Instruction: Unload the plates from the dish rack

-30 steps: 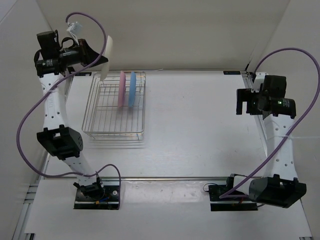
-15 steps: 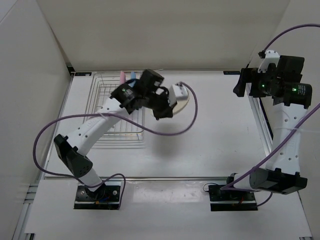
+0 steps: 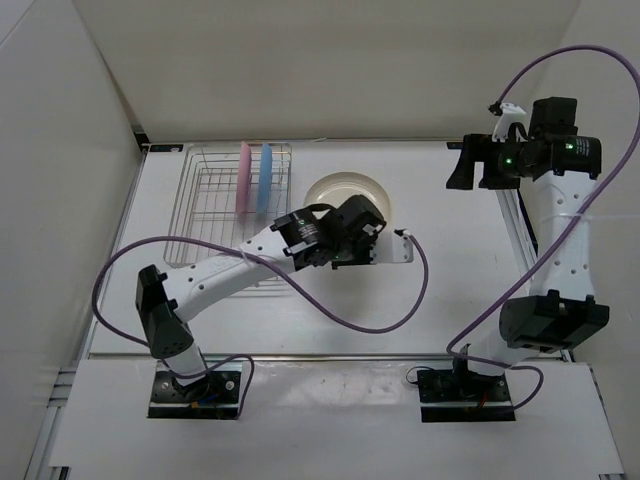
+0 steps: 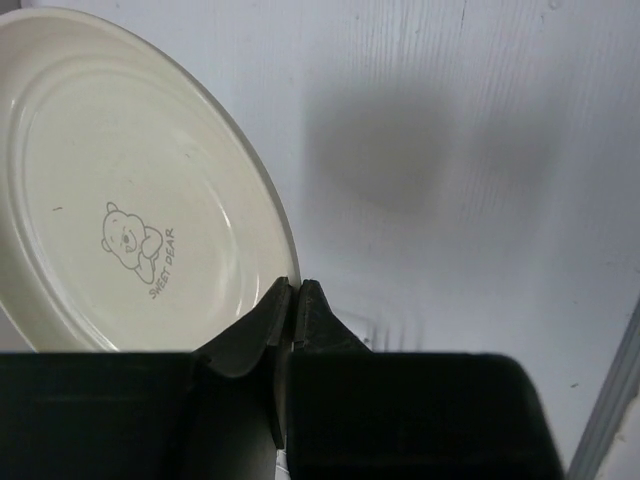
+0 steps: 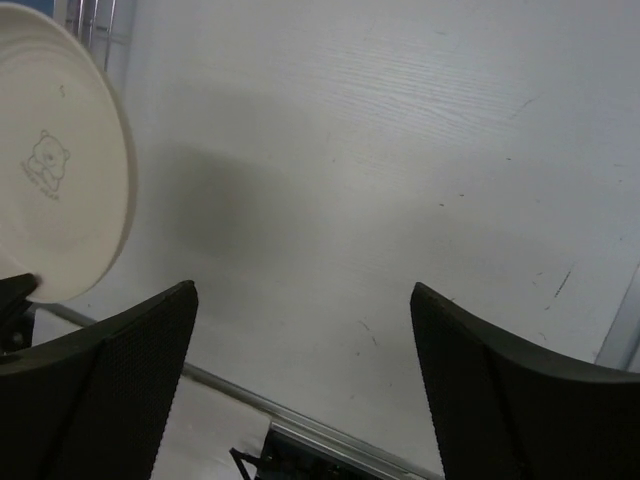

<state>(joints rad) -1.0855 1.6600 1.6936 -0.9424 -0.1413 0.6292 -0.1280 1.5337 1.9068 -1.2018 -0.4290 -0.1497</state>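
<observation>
My left gripper (image 3: 350, 218) is shut on the near rim of the cream plate (image 3: 347, 193), which is face up and well above the table, just right of the dish rack (image 3: 210, 230). It does not touch the table. In the left wrist view my jaws (image 4: 295, 290) pinch the rim of the cream plate (image 4: 120, 180), which has a bear print. The pink plate (image 3: 243, 177) and the light blue plate (image 3: 265, 177) stand upright in the rack's far end. My right gripper (image 3: 463, 166) is open, empty and held high at the far right (image 5: 300, 290). The cream plate (image 5: 55, 160) also shows in the right wrist view.
White walls close in the table at the back and on both sides. A purple cable (image 3: 400, 290) loops from the left arm over the table's middle. A metal rail (image 3: 320, 357) runs along the near edge.
My left arm swung the cream plate from above the rack's far left corner to above the table right of the rack and lowered it. My right arm rose and moved farther back.
</observation>
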